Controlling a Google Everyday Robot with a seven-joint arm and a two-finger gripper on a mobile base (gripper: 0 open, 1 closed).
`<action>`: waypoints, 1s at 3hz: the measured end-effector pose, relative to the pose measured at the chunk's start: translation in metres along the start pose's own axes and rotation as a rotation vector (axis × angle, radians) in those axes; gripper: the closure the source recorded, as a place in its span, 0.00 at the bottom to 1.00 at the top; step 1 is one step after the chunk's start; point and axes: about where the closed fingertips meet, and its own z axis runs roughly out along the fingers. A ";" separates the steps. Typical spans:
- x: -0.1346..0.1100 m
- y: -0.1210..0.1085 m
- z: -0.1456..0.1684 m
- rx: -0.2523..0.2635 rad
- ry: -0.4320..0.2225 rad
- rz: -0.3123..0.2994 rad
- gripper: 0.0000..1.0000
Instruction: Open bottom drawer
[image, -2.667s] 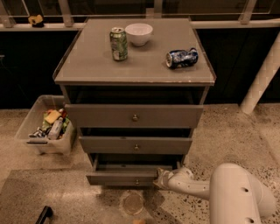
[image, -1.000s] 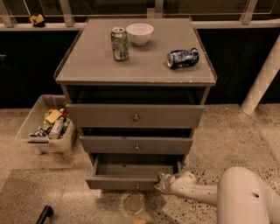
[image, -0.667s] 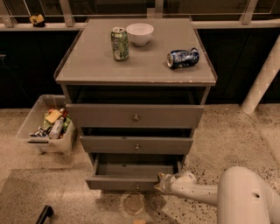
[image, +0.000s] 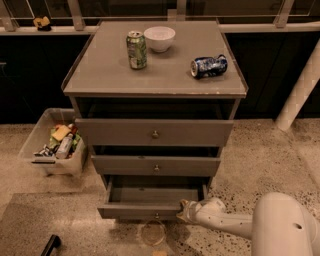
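bottom drawer (image: 145, 210) ajar, hand (image: 183, 213) at front

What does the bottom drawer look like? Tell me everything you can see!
The bottom drawer is the lowest of three in the cabinet. It looks like grey-brown wood, with a slim front and a small round metal knob in the middle. It stands partly open, sticking out level just above the speckled floor, so its shallow grey inside shows. The robot's gripper is at the right end of the drawer's front, against it.
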 end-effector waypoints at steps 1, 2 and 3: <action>0.004 0.006 -0.003 -0.004 0.003 0.006 1.00; 0.003 0.006 -0.004 -0.005 0.003 0.006 1.00; 0.006 0.012 -0.006 -0.008 0.005 0.012 1.00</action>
